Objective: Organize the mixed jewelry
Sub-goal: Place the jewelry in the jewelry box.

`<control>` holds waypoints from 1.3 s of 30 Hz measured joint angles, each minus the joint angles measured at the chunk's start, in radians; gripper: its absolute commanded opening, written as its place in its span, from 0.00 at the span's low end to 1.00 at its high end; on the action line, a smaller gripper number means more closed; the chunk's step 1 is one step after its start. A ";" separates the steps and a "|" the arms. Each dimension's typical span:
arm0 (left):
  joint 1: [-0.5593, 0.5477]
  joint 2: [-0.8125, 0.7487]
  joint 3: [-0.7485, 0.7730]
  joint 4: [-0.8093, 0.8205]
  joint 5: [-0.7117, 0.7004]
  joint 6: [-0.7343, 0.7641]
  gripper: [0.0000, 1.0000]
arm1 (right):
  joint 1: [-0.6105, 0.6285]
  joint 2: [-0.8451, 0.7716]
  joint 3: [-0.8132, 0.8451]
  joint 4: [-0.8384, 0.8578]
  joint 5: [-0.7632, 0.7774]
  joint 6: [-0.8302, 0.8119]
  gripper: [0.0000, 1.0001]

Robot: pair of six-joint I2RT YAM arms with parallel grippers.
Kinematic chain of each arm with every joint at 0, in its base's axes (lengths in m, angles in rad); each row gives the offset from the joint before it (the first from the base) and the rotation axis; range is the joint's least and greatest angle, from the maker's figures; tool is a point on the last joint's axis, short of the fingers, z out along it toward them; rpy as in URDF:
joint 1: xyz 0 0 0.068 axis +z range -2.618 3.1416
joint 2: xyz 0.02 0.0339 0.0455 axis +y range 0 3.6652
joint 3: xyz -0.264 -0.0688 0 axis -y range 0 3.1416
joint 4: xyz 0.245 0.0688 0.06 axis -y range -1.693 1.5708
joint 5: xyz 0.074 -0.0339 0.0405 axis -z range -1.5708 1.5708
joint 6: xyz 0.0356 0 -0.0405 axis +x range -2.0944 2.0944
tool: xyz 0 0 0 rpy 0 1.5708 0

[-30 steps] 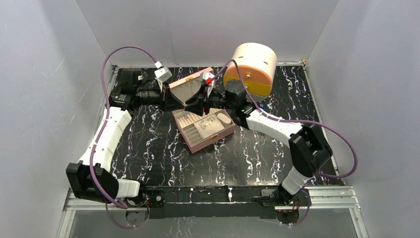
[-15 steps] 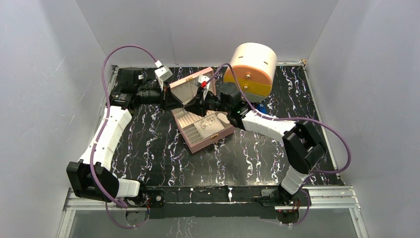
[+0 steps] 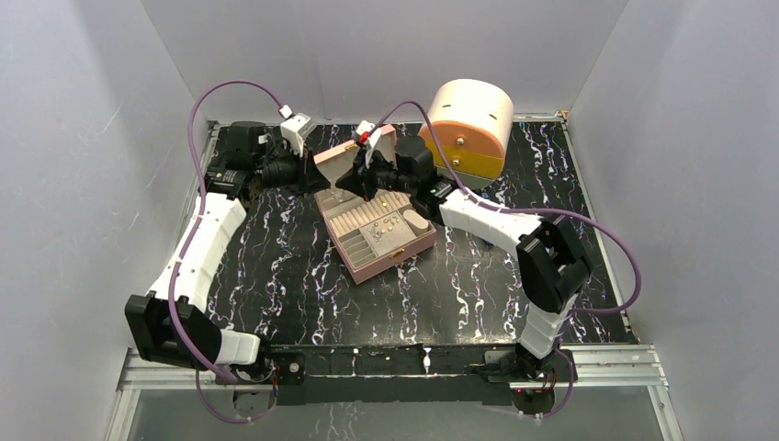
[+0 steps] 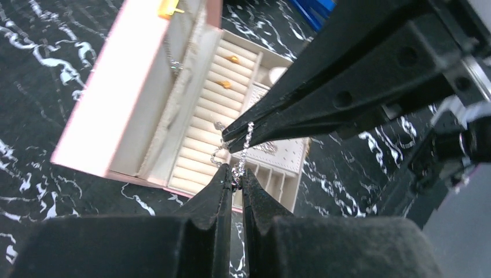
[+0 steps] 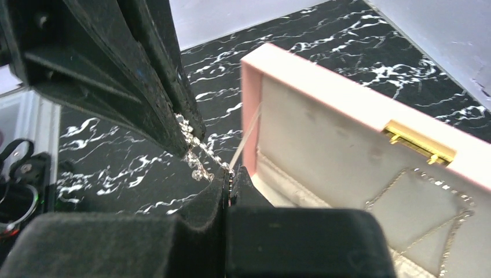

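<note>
A thin silver chain (image 4: 246, 143) of the mixed jewelry is stretched between both grippers above the open pink jewelry box (image 3: 401, 255). My left gripper (image 4: 234, 175) is shut on one end of the chain. My right gripper (image 5: 231, 174) is shut on the other end (image 5: 197, 147), its fingertips (image 4: 231, 134) almost touching the left ones. In the top view the two grippers, left (image 3: 333, 186) and right (image 3: 355, 186), meet in front of the raised lid (image 3: 342, 158). Gold rings (image 4: 224, 84) sit in the box's ring rolls, and small pieces (image 3: 390, 225) lie in its compartments.
A round cream and orange drawer box (image 3: 467, 124) stands at the back right. A blue object (image 4: 315, 8) lies beyond the pink box. The lid carries a gold clasp (image 5: 418, 142) and a pocket. Grey walls enclose the black marbled table (image 3: 276, 276).
My right gripper has closed on the chain. Both grippers have shifted toward the back left, in front of the lid, with the right arm stretching further left.
</note>
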State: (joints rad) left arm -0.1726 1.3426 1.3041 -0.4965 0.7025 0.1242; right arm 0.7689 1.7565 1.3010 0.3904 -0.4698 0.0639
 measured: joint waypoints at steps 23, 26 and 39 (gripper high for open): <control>-0.152 0.070 0.059 0.045 -0.650 -0.345 0.00 | 0.013 0.199 0.366 -0.336 0.213 -0.006 0.00; -0.157 0.070 0.062 0.042 -0.698 -0.358 0.00 | 0.015 0.224 0.407 -0.340 0.214 0.010 0.00; -0.186 0.095 0.084 0.031 -0.793 -0.393 0.00 | 0.024 0.253 0.468 -0.403 0.274 0.060 0.00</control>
State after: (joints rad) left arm -0.3588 1.4376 1.3876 -0.4652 -0.0910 -0.2691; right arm 0.7925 2.0098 1.7695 -0.0124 -0.1955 0.1234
